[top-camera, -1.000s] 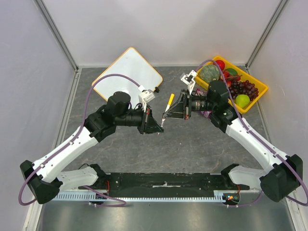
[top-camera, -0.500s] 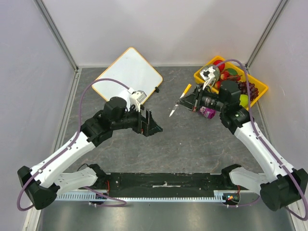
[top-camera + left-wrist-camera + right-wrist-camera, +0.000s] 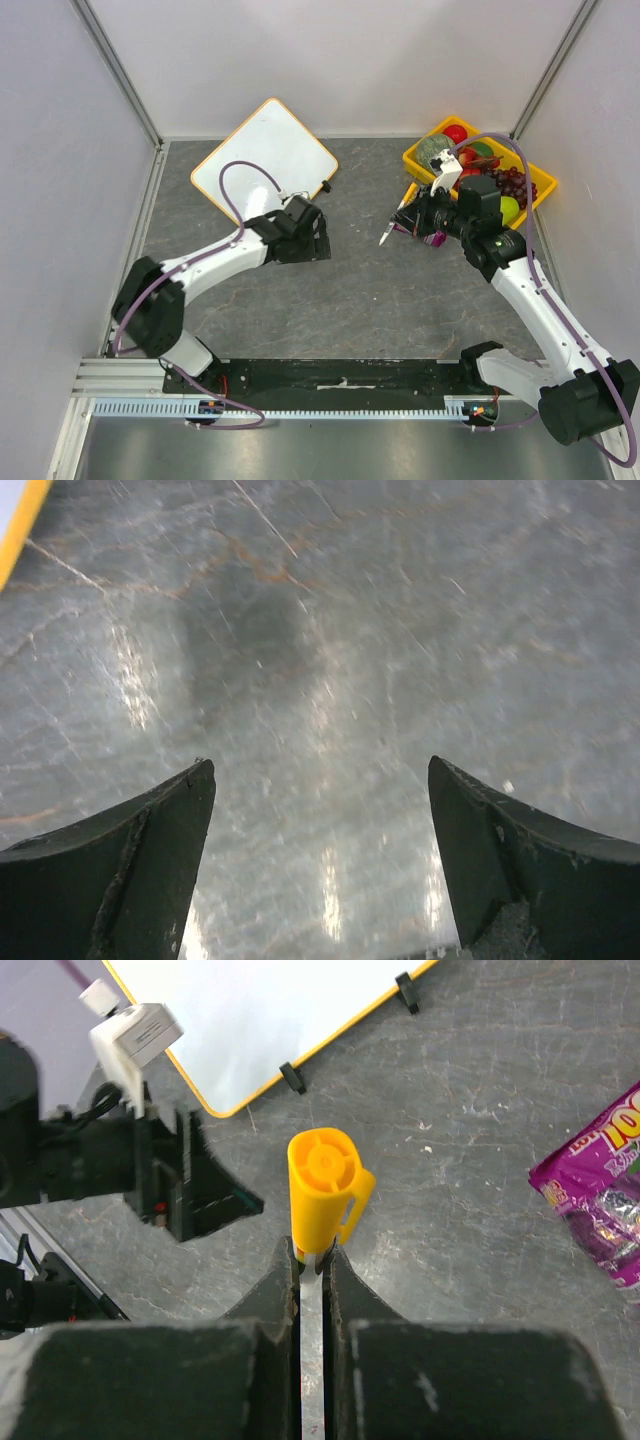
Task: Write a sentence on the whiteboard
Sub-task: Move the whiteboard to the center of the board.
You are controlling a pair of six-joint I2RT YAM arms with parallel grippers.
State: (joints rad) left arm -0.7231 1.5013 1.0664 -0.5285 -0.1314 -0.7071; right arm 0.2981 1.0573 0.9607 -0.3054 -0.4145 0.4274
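Grey, veined stone makes up the table (image 3: pixel 380 300), closed in by pale walls on three sides. Largest on it is the whiteboard (image 3: pixel 262 155), lying flat in the far left corner and turned like a diamond, its face white inside a thin orange-yellow rim.

Opposite it, in the far right corner, sits a yellow tray (image 3: pixel 534 205) of fruit.

From overhead, the left gripper (image 3: pixel 315 240) hangs over bare stone just in front of the board's near right edge, close to it but not touching. Its wrist view shows the two dark fingers (image 3: pixel 150 880) spread wide with only table between them. A sliver of the board's yellow rim (image 3: pixel 15 520) shows in the upper left corner, well off to the side of the gap.

The right gripper (image 3: pixel 402 218) is well to the right of the board, between it and the tray. Its fingers (image 3: pixel 275 1295) are clenched on a marker (image 3: pixel 325 1185) with a white barrel and a yellow cap. In that wrist view the board (image 3: pixel 270 1020) lies beyond the cap and to its left, apart from the pen. From above, the pen's pale end (image 3: pixel 385 235) is over bare stone.

A purple snack packet (image 3: pixel 432 238) lies just beside the right gripper, on its tray side.

Two small black clips (image 3: pixel 290 1077) sit on the board's edge nearest the grippers.
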